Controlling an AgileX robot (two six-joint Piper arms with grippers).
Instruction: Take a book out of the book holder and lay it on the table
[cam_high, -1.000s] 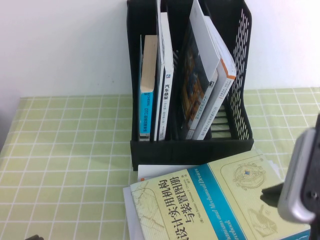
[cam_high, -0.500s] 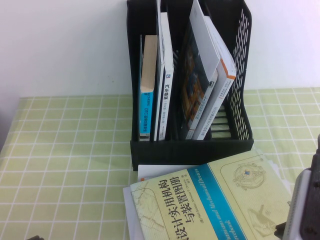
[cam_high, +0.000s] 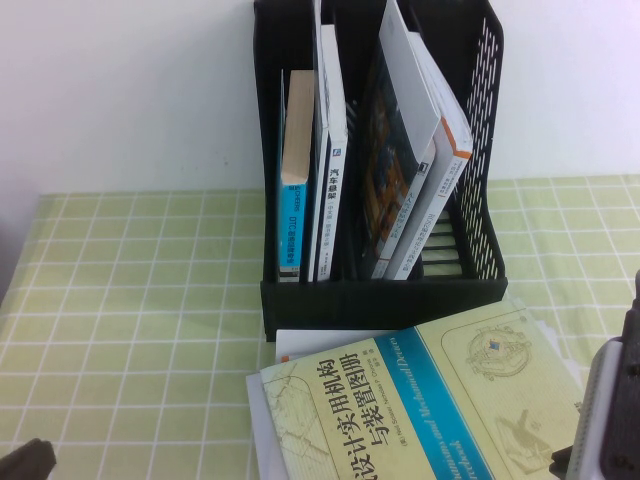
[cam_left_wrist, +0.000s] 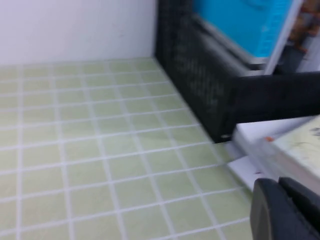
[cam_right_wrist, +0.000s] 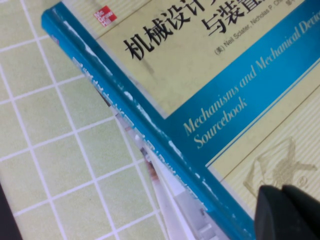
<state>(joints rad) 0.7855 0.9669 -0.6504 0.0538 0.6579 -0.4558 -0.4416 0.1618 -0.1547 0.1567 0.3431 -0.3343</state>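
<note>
The book (cam_high: 420, 400), pale yellow with a blue band and black Chinese title, lies flat on the table (cam_high: 140, 300) just in front of the black book holder (cam_high: 380, 300). In the right wrist view its cover (cam_right_wrist: 210, 75) and blue spine fill the top and right of the frame. My right gripper (cam_right_wrist: 287, 212) is shut and empty, well above the cover's line drawing; in the high view it is at the lower right (cam_high: 565, 462). My left gripper (cam_left_wrist: 285, 210) is shut and empty, high over the cloth left of the book, at the high view's bottom left corner (cam_high: 28, 458).
The holder still has a smaller blue-spined book (cam_high: 293, 200), a white book (cam_high: 330, 170) and a white-and-orange book (cam_high: 440, 190) leaning in it. White books or papers (cam_high: 300, 345) lie under the big book. A white wall stands behind.
My right arm has dropped back toward the lower right, still over the book. My left gripper has come into the high view's bottom left corner. The book has not moved.
</note>
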